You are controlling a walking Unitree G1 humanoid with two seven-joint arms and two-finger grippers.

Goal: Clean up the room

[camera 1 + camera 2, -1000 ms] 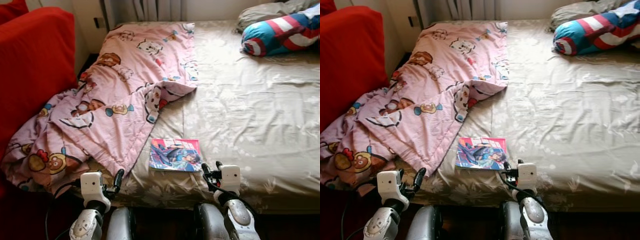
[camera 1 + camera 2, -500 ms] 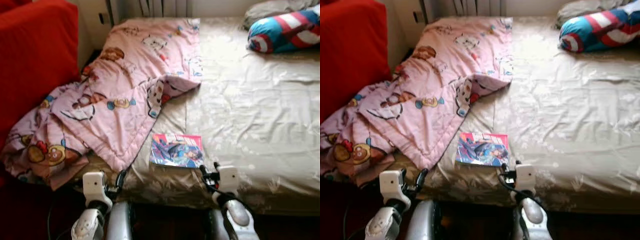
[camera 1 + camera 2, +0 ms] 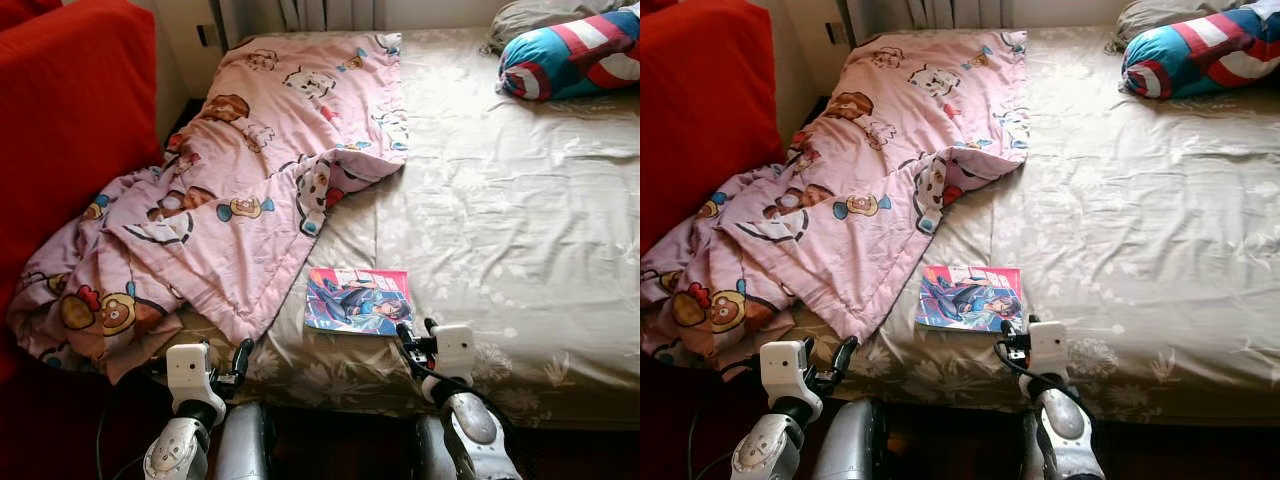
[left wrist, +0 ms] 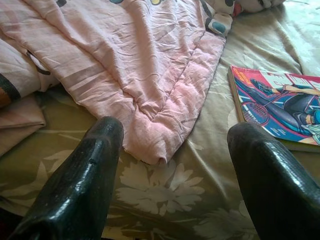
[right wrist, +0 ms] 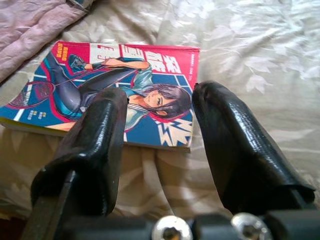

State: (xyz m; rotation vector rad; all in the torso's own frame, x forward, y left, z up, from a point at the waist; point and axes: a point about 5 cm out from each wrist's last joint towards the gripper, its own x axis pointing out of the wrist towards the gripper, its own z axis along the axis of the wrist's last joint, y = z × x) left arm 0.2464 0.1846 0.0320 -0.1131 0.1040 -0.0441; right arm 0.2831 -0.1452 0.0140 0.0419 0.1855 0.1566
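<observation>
A colourful comic book [image 3: 358, 300] lies flat on the beige floral bedsheet [image 3: 520, 230], near the bed's front edge. My right gripper [image 3: 417, 330] is open just short of the book's near right corner; in the right wrist view the book [image 5: 115, 95] lies beyond the spread fingers [image 5: 100, 145]. A crumpled pink cartoon quilt [image 3: 250, 180] covers the bed's left side and spills over its front left corner. My left gripper [image 3: 236, 360] is open and empty at the bed's edge, below the quilt's hanging tip [image 4: 150, 145].
A red sofa [image 3: 70, 130] stands close on the left, against the quilt. At the bed's far right lie a blue, red and white bolster [image 3: 570, 55] and a grey pillow [image 3: 530, 15]. Dark floor shows below the bed's front edge.
The whole view has shifted slightly as the camera moved. Book and quilt lie as before. Both grippers stay open at the bed's front edge.
</observation>
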